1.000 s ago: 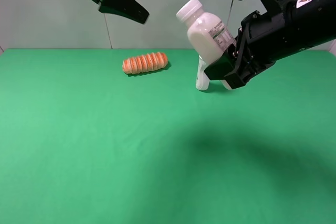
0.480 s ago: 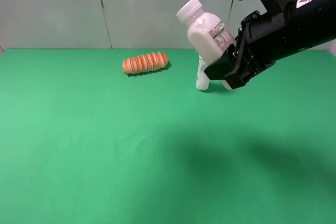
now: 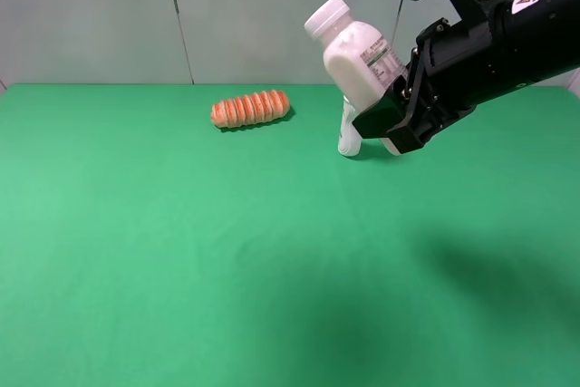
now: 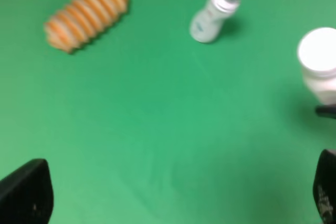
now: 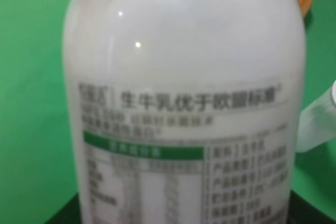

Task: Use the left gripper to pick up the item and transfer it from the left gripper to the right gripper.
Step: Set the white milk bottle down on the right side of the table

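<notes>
Exterior high: right gripper (image 3: 390,124) clamps the tilted milk bottle (image 3: 355,53) (near its base); it may pivot loose. Left gripper (image 4: 176,196) gapes open.

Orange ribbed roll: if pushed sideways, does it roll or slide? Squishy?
The roll lies on its side and looks cylindrical, so a push across its axis would probably roll it, though the green cloth may damp that. Its ribs suggest a soft body that a grip might squash. Probably light, but unconfirmed.
</notes>
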Robot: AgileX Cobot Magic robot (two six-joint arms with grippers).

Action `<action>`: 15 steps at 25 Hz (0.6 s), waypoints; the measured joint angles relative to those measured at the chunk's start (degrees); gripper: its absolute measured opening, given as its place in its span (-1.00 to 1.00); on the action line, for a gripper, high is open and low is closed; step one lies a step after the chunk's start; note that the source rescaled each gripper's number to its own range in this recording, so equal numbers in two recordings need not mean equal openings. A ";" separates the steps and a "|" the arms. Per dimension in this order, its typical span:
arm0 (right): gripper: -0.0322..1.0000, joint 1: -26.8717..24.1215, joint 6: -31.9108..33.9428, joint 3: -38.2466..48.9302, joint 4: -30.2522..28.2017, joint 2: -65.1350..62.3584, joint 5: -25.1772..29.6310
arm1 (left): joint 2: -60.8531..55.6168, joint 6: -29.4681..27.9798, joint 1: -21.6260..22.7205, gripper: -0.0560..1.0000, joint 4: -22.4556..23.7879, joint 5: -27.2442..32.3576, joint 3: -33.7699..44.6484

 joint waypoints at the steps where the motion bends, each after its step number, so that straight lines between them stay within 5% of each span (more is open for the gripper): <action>1: -0.91 0.00 0.00 0.00 0.00 0.00 0.00 | -1.14 -0.38 0.00 1.00 1.17 0.00 0.00; 9: -0.91 0.00 0.02 0.00 0.06 0.00 0.00 | -10.03 -2.19 0.00 1.00 6.79 0.00 0.52; 15: -0.91 0.00 0.18 0.00 0.06 0.00 0.05 | -20.75 -2.61 0.00 1.00 12.77 0.00 12.39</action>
